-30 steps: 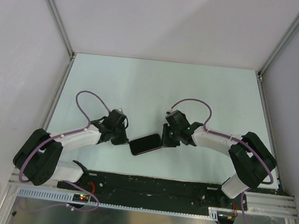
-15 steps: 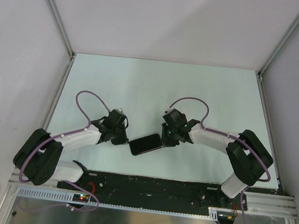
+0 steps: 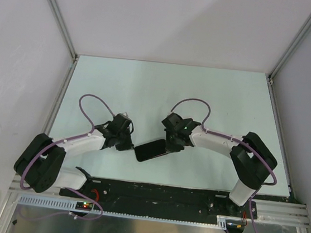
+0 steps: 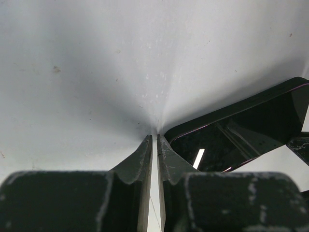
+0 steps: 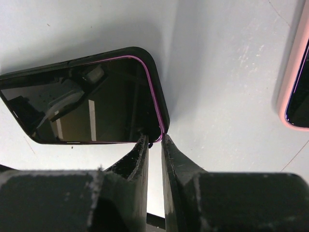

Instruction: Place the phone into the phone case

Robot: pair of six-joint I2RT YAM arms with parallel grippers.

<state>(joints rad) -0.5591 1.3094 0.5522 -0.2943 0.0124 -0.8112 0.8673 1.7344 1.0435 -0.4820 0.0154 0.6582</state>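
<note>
The phone (image 3: 152, 149) is black and glossy and lies flat on the table between my two grippers. In the right wrist view (image 5: 82, 101) it shows a thin purple line inside a black rim that looks like the phone case (image 5: 162, 104) around it. My left gripper (image 3: 132, 146) is shut and empty, its tips (image 4: 154, 137) on the table against the phone's left corner (image 4: 231, 130). My right gripper (image 3: 170, 146) is shut to a narrow slit, its tips (image 5: 153, 139) against the phone's right corner, with the corner's edge between them.
A pink-edged thing with a dark glossy face (image 5: 295, 82) lies at the right edge of the right wrist view; it is hidden under my right arm in the top view. The black rail (image 3: 158, 194) runs along the table's near edge.
My right gripper has turned a little at the phone's right end. The left gripper and the phone have stayed put.
</note>
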